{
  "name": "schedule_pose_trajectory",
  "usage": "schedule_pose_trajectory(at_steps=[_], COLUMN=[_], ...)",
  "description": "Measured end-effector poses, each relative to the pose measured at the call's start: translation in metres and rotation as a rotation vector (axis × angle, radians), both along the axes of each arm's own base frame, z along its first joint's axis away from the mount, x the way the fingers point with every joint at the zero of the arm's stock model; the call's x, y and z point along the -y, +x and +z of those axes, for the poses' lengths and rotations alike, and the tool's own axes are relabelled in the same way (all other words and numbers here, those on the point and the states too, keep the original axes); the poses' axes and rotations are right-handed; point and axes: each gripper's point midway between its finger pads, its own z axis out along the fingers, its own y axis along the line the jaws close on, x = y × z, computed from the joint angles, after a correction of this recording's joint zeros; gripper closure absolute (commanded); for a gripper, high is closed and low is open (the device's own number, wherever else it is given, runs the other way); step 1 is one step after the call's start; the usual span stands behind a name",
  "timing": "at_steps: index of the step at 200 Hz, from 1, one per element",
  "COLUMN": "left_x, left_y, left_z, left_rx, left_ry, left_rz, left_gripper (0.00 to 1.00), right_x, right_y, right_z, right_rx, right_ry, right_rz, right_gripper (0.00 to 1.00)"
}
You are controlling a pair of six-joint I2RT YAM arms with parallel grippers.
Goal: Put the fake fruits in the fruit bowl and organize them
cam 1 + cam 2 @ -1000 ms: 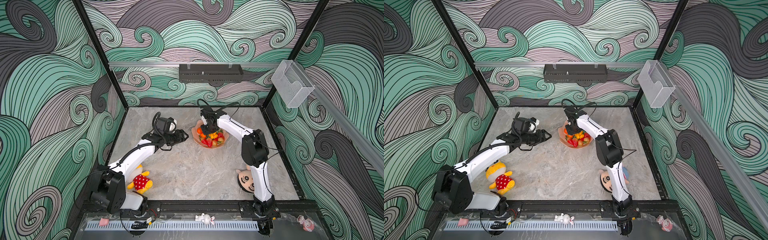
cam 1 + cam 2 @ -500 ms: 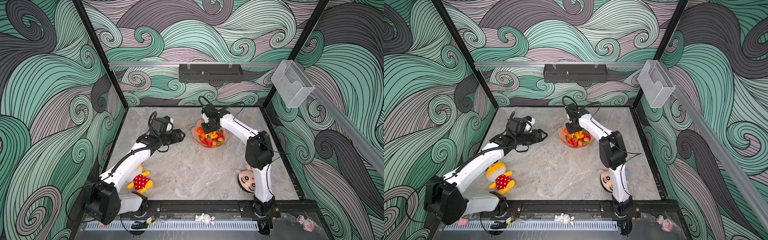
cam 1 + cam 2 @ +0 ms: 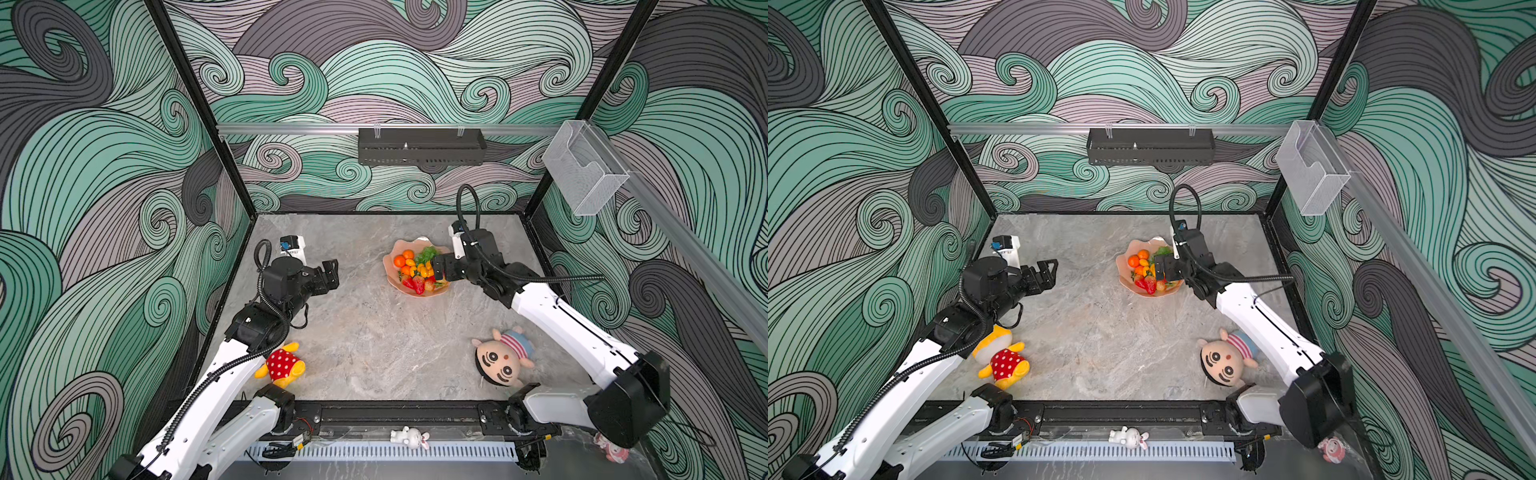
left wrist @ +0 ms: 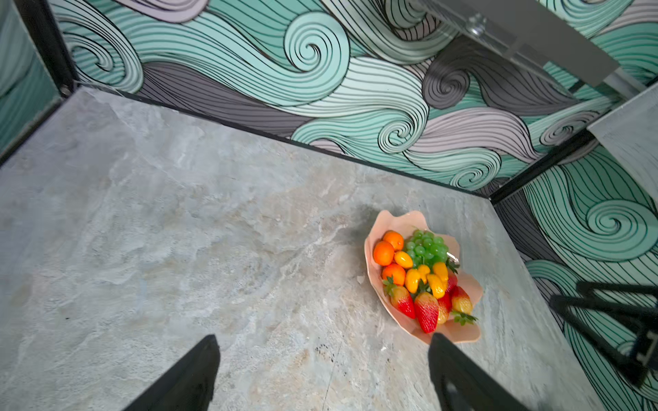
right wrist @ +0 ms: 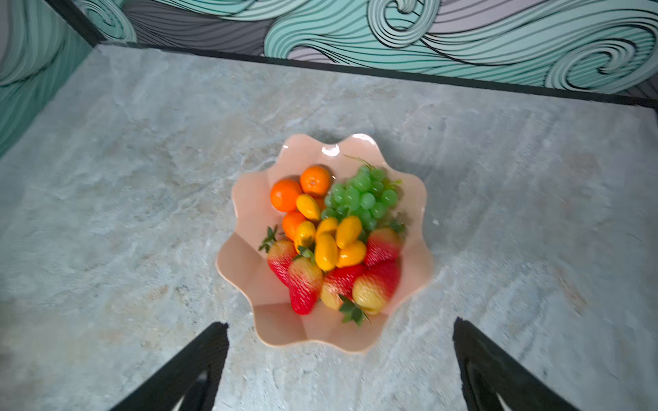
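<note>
Both pairs of fingers are spread wide with nothing between them. The left fingers [image 4: 192, 377] hang above the bare desk [image 3: 365, 332], well apart from the fruit bowl [image 3: 388, 270] and on its left in both top views. The right fingers [image 5: 199, 356] reach in from the other side and overlap the bowl's right edge in a top view. From the right wrist view they are parted wider than the bowl [image 5: 249, 199] and clear of its rim.

The pale pink scalloped bowl sits toward the back of the desk, right of centre. All the fruit I can see lies inside it:
- the green grape bunch [image 5: 359, 199] at the far side
- three tangerines [image 5: 285, 195] beside the grapes
- yellow kumquats [image 5: 325, 249] heaped in the middle
- red strawberries [image 5: 302, 281] along the near side

A spotted yellow plush [image 3: 282, 365] lies near the left arm. A round-faced doll [image 3: 498, 365] lies near the right arm.
</note>
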Motion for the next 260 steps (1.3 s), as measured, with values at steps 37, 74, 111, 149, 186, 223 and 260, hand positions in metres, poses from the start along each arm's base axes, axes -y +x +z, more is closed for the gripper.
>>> schedule_pose_trajectory(at_steps=[37,74,111,149,186,223,260], left_x=[-0.031,-0.058,-0.080,-0.116,-0.130,-0.137,-0.146], left_y=[0.001,0.013,0.022,0.034,0.043,0.048,0.051], left_z=[-0.001,-0.017,-0.059,-0.109,-0.143,-0.161,-0.165], left_rx=[0.032,0.044,0.034,-0.087,-0.197,-0.247,-0.228], left_ry=[0.103,0.258,0.362,0.395,0.416,0.418,0.409], left_rz=[0.130,0.244,0.276,0.349,0.367,0.374,0.391], left_gripper=[0.01,0.01,0.02,0.01,0.01,0.01,0.02], right_x=[0.054,0.110,0.148,0.165,0.168,0.174,0.179], right_y=[-0.009,-0.014,-0.014,-0.005,0.006,0.018,0.022], right_z=[0.001,-0.011,-0.041,-0.072,-0.097,-0.111,-0.127], right_rx=[0.138,0.255,0.247,0.216,0.174,0.170,0.159], right_ry=[-0.050,-0.105,-0.182,-0.257,-0.277,-0.253,-0.213], right_rz=[-0.203,-0.389,-0.494,-0.502,-0.470,-0.468,-0.453], right_gripper=[0.00,0.00,0.00,0.00,0.00,0.00,0.00])
